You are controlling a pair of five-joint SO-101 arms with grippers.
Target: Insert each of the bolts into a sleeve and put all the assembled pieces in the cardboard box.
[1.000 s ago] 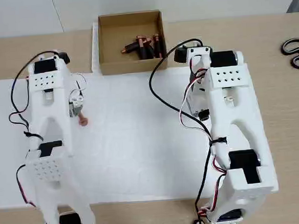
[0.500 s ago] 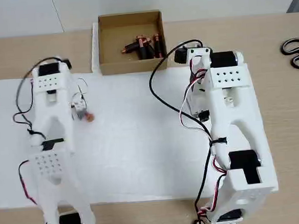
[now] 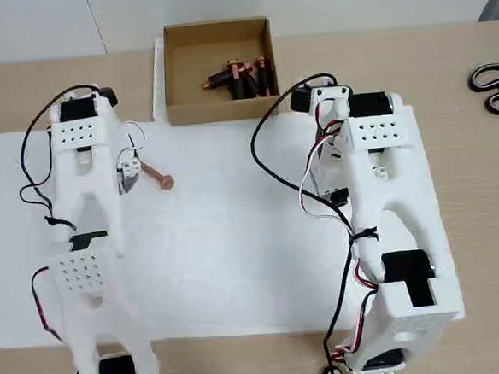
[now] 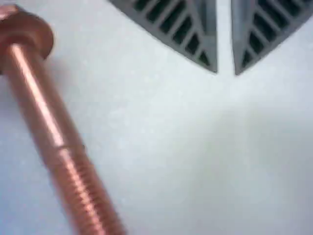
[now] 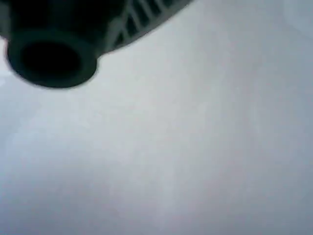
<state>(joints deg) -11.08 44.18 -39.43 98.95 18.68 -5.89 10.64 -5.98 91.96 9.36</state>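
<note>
A copper bolt, with a flanged head, smooth upper shank and threaded end, lies free on the white mat just beside the left gripper, whose ribbed grey fingers are drawn almost together on nothing. The right gripper clasps a black sleeve low over the mat, its round bore facing the wrist camera. At the mat's far edge the cardboard box holds a cluster of assembled pieces, a black cable loops across the mat between the arms, and scissors lie well apart on the wooden table.
</note>
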